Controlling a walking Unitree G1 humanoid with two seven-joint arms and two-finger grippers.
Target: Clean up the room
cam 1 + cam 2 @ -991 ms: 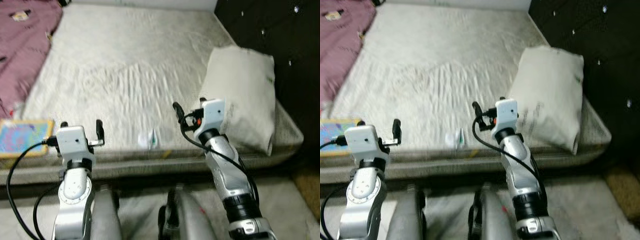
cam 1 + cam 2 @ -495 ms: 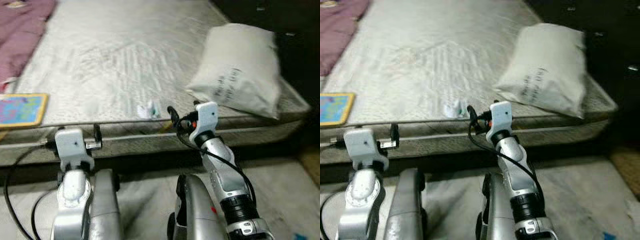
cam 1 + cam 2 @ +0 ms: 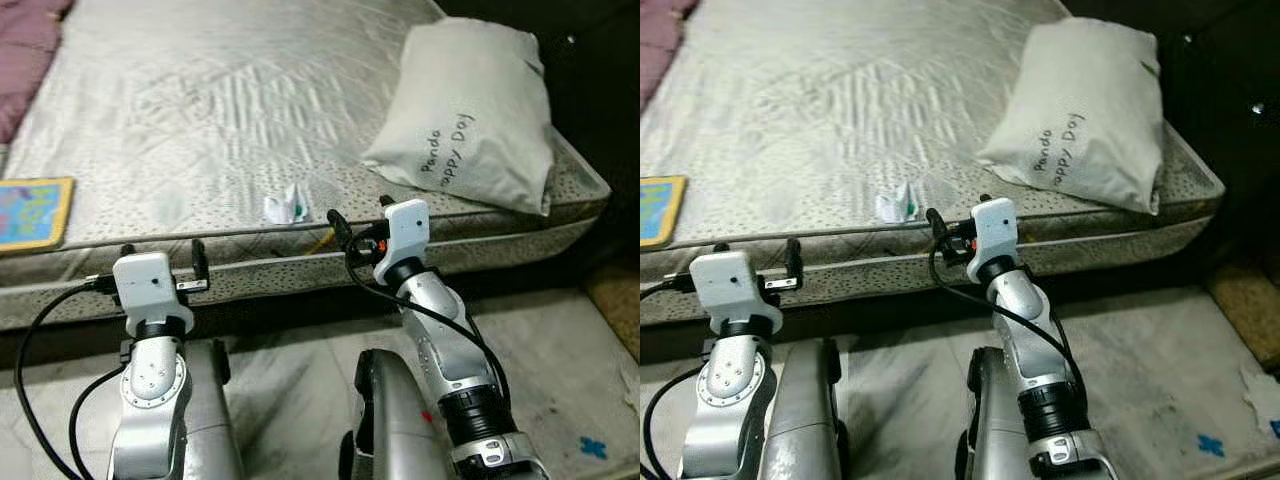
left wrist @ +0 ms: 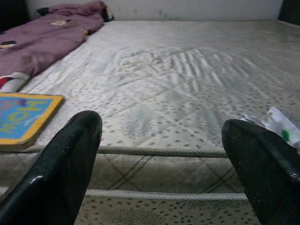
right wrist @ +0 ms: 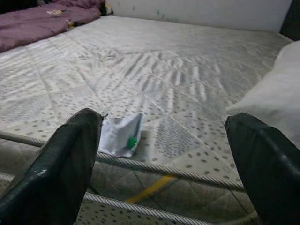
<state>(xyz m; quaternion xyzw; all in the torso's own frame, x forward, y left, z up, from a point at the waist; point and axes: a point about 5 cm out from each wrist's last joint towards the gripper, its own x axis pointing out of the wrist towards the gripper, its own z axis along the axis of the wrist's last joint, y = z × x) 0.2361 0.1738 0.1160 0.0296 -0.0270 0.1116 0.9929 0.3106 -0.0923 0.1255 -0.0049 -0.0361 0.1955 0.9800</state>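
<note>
My right gripper (image 3: 958, 216) stood wide open and empty just before the mattress (image 3: 220, 120) edge, aimed at the crumpled wrapper (image 5: 121, 135) lying there; my left gripper (image 3: 160, 255) waited likewise open, holding nothing.
</note>
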